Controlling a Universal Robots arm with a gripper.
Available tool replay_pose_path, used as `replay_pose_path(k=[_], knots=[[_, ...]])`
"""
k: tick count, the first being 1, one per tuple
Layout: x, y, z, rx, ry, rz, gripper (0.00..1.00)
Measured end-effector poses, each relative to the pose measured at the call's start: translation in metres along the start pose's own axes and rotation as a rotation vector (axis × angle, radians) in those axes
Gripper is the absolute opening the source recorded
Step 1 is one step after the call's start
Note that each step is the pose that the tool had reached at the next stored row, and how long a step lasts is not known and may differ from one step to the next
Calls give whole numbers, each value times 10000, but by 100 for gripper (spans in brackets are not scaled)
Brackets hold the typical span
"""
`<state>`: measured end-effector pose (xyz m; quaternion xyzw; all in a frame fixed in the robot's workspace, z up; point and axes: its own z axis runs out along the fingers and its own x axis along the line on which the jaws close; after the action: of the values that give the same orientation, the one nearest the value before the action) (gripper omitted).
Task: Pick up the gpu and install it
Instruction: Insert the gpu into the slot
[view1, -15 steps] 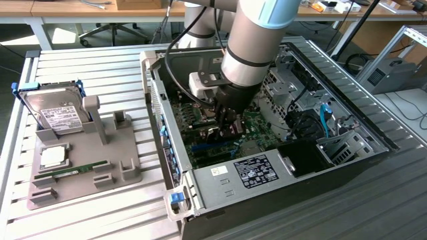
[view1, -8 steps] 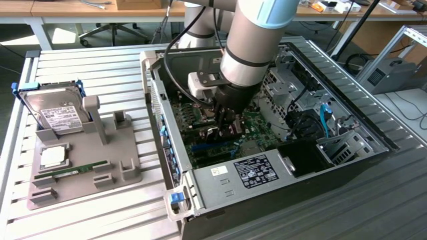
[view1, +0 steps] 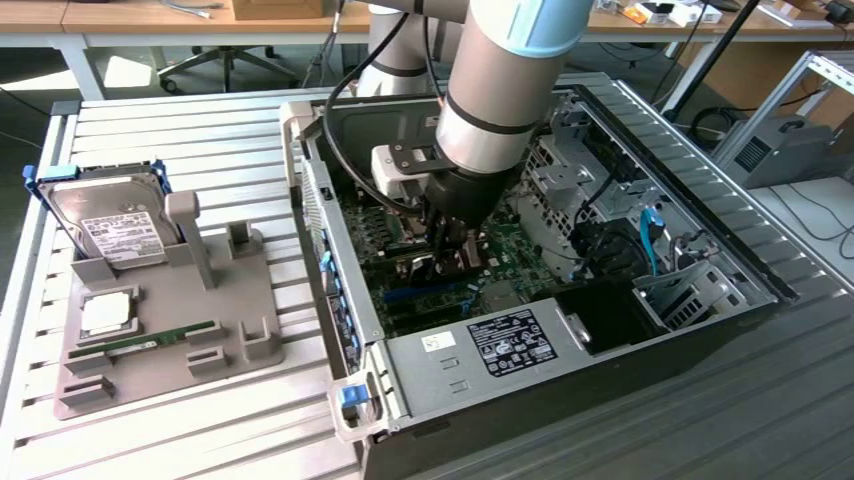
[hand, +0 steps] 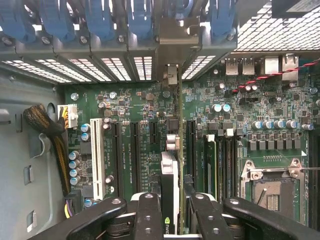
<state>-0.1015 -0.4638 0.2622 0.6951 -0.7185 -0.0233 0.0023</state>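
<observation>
1. Pincer (hand: 172, 212) is clamping the gpu (hand: 170, 185) edge-on, fingers (hand: 149, 215) on either face.
2. Gpu is standing over the motherboard (hand: 150, 115) slots inside the open computer case (view1: 441, 375) on the worktop (view1: 174, 130).

Bright, even daylight; mild shadow inside the computer case (view1: 747, 270), wrist view sharp

A thick silver-grey arm tube with a pale blue cap (view1: 514, 60) is seen at upper centre of the exterior view, ringed by a black band. A white block (boxy, with a black cable) is mounted above the black gripper (view1: 451, 252), whose fingers (hand: 150, 220) are studded with screws.
</observation>
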Motion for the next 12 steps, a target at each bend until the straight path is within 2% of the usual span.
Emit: replay_pose_path(k=[12], knots=[[-5, 1, 21, 1, -1, 0, 27]])
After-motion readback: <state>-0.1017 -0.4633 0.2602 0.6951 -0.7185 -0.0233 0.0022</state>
